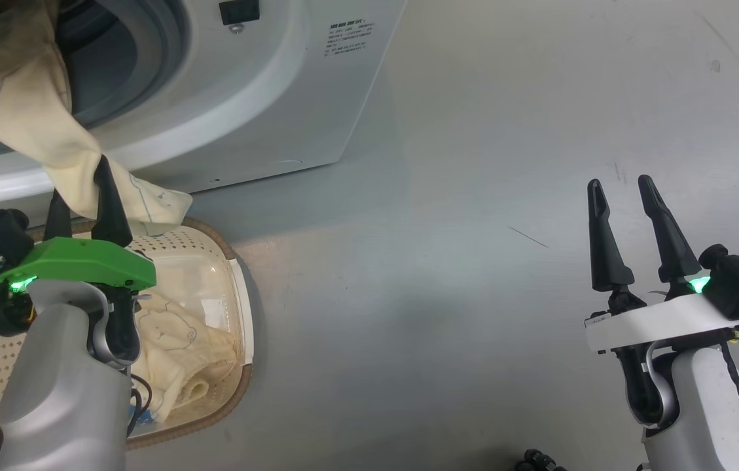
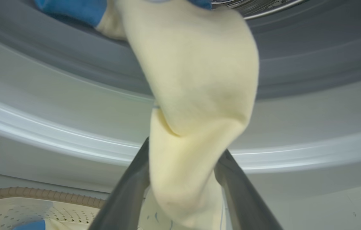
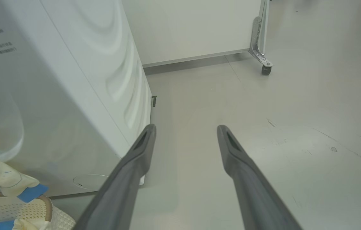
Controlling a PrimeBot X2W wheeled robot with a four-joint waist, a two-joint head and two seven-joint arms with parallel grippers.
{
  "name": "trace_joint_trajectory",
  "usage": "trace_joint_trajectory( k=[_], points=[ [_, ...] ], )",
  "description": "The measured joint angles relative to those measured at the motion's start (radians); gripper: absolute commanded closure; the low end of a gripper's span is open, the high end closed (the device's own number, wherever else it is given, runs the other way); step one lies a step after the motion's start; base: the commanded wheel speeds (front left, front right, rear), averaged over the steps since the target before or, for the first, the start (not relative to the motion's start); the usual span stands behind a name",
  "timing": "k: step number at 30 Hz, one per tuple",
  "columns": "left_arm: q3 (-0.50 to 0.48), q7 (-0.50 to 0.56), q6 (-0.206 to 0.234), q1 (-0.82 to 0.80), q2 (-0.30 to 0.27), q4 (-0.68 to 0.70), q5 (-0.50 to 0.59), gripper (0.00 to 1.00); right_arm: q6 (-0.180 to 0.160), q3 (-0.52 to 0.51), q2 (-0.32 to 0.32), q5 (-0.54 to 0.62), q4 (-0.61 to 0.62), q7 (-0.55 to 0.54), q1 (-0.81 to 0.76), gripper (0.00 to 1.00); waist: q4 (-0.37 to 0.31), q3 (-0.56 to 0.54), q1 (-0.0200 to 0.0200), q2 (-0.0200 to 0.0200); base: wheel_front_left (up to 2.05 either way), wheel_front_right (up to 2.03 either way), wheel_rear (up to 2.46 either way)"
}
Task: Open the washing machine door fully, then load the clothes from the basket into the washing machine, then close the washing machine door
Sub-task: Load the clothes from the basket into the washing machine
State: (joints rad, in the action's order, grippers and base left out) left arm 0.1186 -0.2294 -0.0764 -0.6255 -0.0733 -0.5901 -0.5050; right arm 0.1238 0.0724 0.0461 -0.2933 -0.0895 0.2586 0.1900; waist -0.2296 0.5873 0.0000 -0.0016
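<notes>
A: Item one, the washing machine (image 1: 264, 98)?
B: White front-loader, upper left of the head view. Its grey porthole ring (image 1: 146, 59) is partly covered, and a strip of steel drum (image 2: 257, 6) shows at the top of the left wrist view.

A: Item two, the clothes?
B: One cream-yellow garment (image 1: 22, 111) hangs out of the porthole, over the ring and down the white front, with its lower end reaching the basket (image 1: 176, 248). A blue cuff (image 2: 71, 8) lies on the ring. More cream clothes (image 1: 179, 353) lie crumpled inside the basket.

A: The basket's place?
B: On the floor (image 1: 474, 229), just beside the machine's front, below the porthole.

A: Left hand (image 1: 80, 178)?
B: Above the basket's far rim, fingers spread wide, with the hanging garment between them. In the left wrist view the cloth brushes both fingers. No pinch on it shows.

A: Right hand (image 1: 619, 182)?
B: Well apart to the right, over bare floor, fingers wide, nothing between them. Its wrist view looks past the machine's side panel (image 3: 55, 95).
</notes>
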Motion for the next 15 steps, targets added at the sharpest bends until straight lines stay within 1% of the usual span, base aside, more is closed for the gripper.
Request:
trace_joint_trajectory(
  k=[2,3,4,6,11,15],
  points=[
    [0.0,-0.001,0.0,-0.006,0.0,-0.012,0.003,0.48,0.0,0.0,0.0,0.0,0.0,0.0,0.0,0.0,-0.001,0.001,0.0,0.0,0.0,0.0,0.0],
    [0.0,-0.002,0.0,-0.01,0.0,-0.019,0.003,0.55,0.0,-0.001,0.0,0.0,0.001,0.0,0.0,0.0,-0.001,0.002,0.0,0.0,0.0,0.0,0.0],
    [0.0,-0.002,0.0,-0.014,0.0,-0.025,0.004,0.6,0.0,-0.001,0.0,0.0,0.001,0.0,0.0,0.0,-0.001,0.003,0.0,0.0,0.0,0.0,0.0],
    [0.0,-0.01,0.0,-0.022,0.001,-0.033,0.009,1.0,0.0,-0.002,0.0,0.0,0.002,0.0,0.001,0.0,-0.001,0.005,0.0,0.0,0.0,0.0,0.0],
    [0.0,-0.018,0.002,-0.041,0.001,-0.045,0.034,1.0,0.0,-0.006,0.0,0.0,0.002,0.0,0.007,0.0,0.005,0.009,0.0,0.0,0.0,0.0,0.0],
    [-0.019,-0.019,0.026,-0.041,-0.003,-0.038,0.049,1.0,0.0,-0.008,0.0,0.0,0.002,0.0,0.007,0.0,0.011,0.005,0.0,0.0,0.0,0.0,0.0]
  ],
)
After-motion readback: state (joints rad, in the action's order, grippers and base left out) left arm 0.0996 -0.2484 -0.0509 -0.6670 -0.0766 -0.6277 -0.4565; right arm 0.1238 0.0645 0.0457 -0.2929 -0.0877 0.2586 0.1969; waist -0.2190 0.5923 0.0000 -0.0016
